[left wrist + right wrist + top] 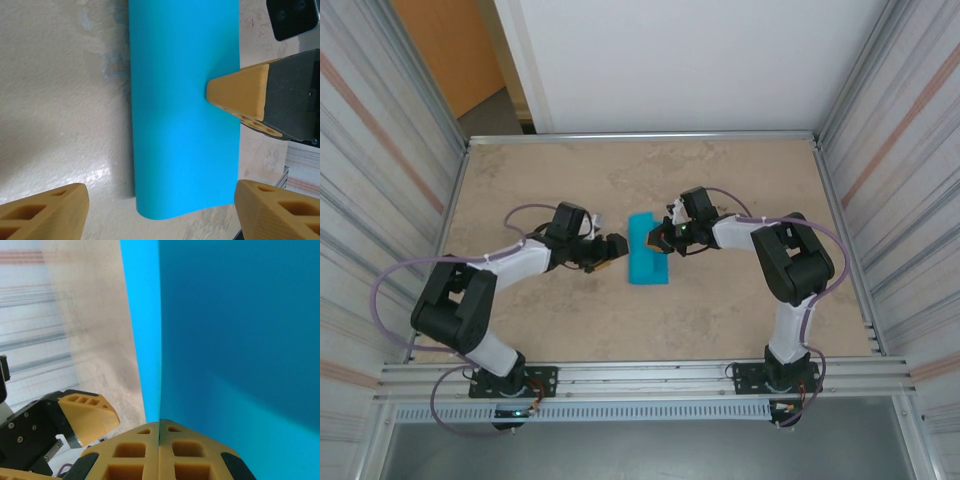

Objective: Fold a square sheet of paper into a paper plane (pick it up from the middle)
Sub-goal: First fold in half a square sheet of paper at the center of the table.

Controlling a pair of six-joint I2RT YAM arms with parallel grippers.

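— So, bottom of frame to top?
— Beige mottled table; left gripper jaws apart, empty; right gripper pinching the square sheet of paper at centre; striped fabric walls, white panel beyond.
— Anything hidden?
— How many layers it has, I cannot tell.

Saw the square sheet of paper folded to a narrow teal-blue rectangle (smooth, uncreased face), lying mid-scene with long edges running 12 to 6 o'clock, near end swung slightly toward 5; 3 o'clock edge pinched by the closed right gripper.
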